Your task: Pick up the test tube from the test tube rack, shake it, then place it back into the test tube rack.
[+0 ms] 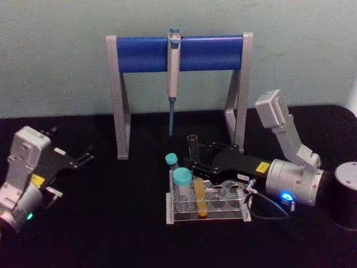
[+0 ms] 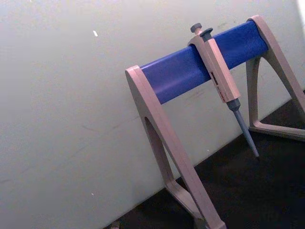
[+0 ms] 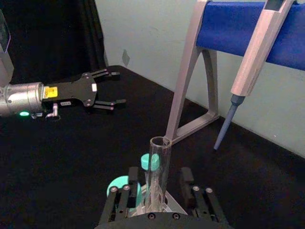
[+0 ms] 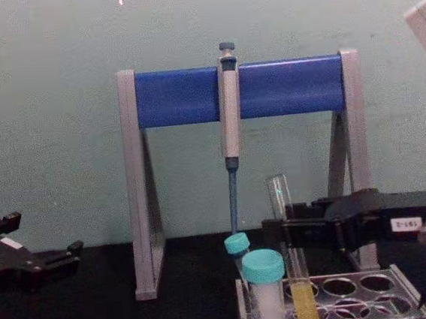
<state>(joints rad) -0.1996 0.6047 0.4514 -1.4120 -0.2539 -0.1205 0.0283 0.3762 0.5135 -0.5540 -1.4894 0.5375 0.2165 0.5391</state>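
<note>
Head view: the tube (image 1: 199, 195) stands in a hole toward the left end of the rack (image 1: 228, 211), yellow liquid at its foot, just beside two teal-capped containers (image 1: 182, 177). The right end effector (image 1: 193, 167) reaches in from the right at mid-tube height. The left end effector (image 1: 86, 154) rests well apart on the left of the surface (image 1: 122, 223), spread wide and empty. Left wrist view: the stand (image 2: 190, 71) with its pipette (image 2: 221, 81), against the wall (image 2: 71, 95). Right wrist view: the right end effector's fingers (image 3: 134, 177) sit either side of the tube (image 3: 158, 157) with a gap on both sides, so it is parted and grips nothing. Chest view: the tube (image 4: 279, 194) is seated in the rack (image 4: 410, 290), black fingers level with its middle. I judge the task barely begun: the approach is made, but closing, lifting, shaking and returning all remain.
</note>
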